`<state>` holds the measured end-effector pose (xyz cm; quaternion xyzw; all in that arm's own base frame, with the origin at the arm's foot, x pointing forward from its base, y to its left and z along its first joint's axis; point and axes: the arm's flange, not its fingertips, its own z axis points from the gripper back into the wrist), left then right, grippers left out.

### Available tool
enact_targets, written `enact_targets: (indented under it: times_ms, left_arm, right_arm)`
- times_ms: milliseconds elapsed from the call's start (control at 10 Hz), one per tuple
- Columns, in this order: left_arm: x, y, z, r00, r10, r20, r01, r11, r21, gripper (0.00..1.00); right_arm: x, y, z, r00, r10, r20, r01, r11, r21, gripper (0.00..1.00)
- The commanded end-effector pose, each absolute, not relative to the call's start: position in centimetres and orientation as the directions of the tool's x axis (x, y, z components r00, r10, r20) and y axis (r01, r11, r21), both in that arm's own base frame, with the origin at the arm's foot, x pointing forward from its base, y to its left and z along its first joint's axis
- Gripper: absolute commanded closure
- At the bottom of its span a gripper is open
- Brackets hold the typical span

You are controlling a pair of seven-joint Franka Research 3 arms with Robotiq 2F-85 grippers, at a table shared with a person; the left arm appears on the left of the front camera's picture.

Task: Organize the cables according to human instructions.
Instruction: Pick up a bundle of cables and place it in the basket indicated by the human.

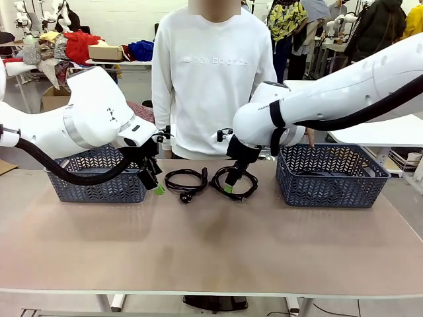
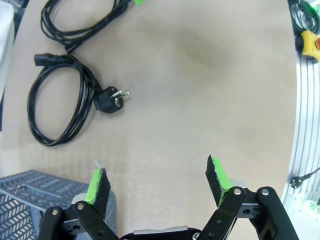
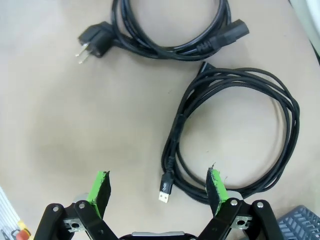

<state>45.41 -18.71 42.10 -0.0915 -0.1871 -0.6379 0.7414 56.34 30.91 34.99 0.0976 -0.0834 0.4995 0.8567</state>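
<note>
Two coiled black cables lie mid-table between the baskets. The left cable shows in the left wrist view as a loop with a two-pin plug. The right cable is a wider loop ending in a small flat connector. My left gripper hangs open beside the left basket, well short of the left cable, with bare table between its pads. My right gripper is open low over the near edge of the right cable, one pad just above its strands.
A blue-grey basket stands at the left and a second basket at the right. A person in a white sweatshirt stands at the far side, one finger pointing down at the right basket. The table's near half is bare.
</note>
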Motion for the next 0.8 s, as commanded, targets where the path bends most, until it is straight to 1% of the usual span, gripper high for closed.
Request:
enact_targets:
  times_ms: [0,400,700]
  left_arm:
    - [45.4,-18.7,42.1,0.116,-0.911,0.396,0.979,0.172,0.108,0.00]
    - [45.4,-18.7,42.1,0.116,-0.911,0.396,0.979,0.172,0.108,0.00]
    - [45.4,-18.7,42.1,0.116,-0.911,0.396,0.979,0.172,0.108,0.00]
  right_arm:
    - [57.3,32.4,34.6,0.526,0.824,0.212,-0.848,0.528,0.052,0.00]
    - [58.3,34.3,32.8,0.534,0.825,0.185,-0.841,0.540,0.023,0.00]
    - [58.9,35.3,31.7,0.544,0.827,0.141,-0.836,0.548,0.006,0.00]
